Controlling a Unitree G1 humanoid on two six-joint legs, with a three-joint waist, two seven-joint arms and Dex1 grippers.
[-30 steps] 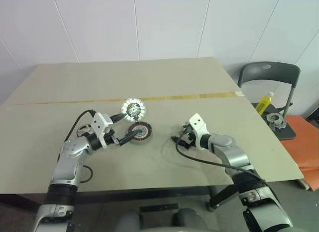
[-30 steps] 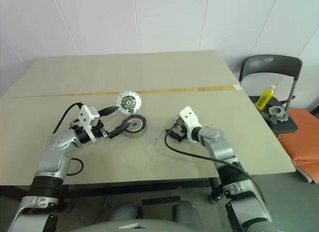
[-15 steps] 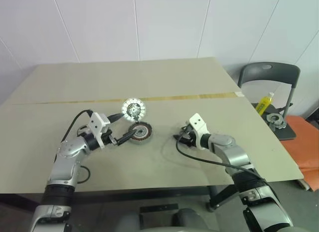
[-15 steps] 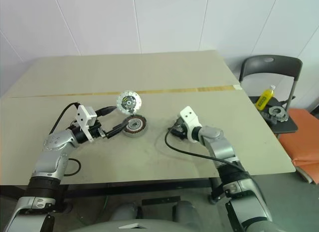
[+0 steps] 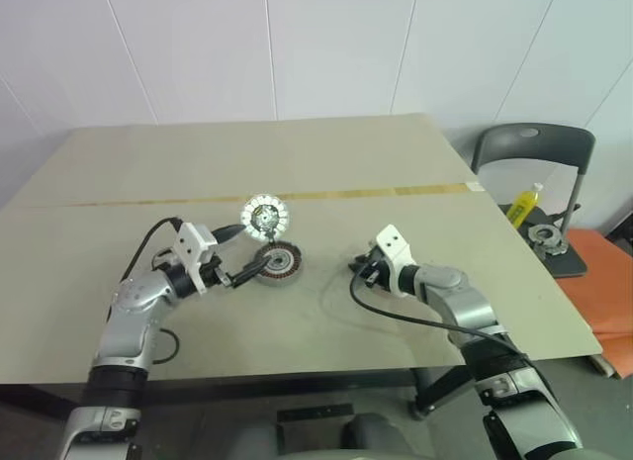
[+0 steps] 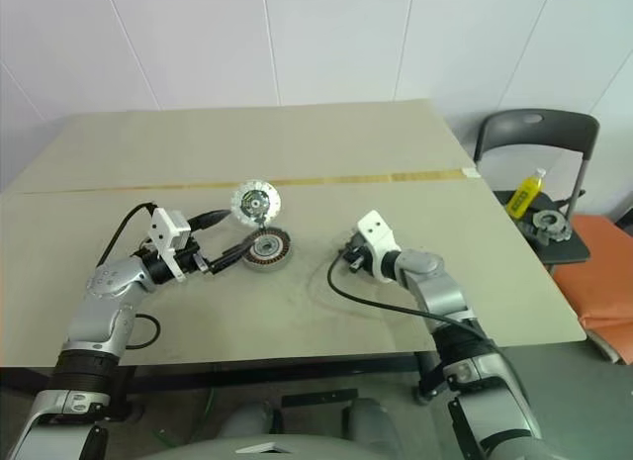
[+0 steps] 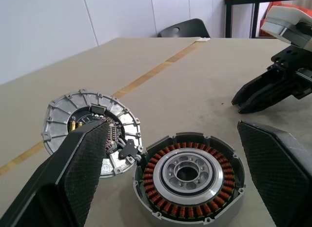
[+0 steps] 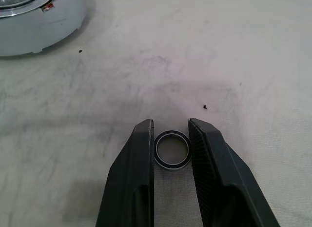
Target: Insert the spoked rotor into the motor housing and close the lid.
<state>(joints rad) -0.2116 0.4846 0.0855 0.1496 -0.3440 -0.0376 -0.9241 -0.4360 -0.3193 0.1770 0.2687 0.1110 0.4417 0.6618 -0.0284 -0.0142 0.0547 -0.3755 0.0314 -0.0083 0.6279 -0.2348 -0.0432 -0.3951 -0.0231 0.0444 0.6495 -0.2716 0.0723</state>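
Since before, the right gripper (image 8: 170,134) has narrowed onto a small ring (image 8: 171,149); left gripper (image 7: 175,154) stays spread.

Copper-wound grey motor housing (image 7: 189,181), silvery ribbed lid (image 7: 61,114).

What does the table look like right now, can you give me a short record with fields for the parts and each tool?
motor housing: flat on the table, copper windings showing, lid off
lid: tilted up beside the housing, joined to it by wires
small ring: on the table between the right tool's fingers
left tool: open, fingers on either side of the housing
right tool: fingers closed on the small ring's sides
chair: beside the table, holding a yellow bottle
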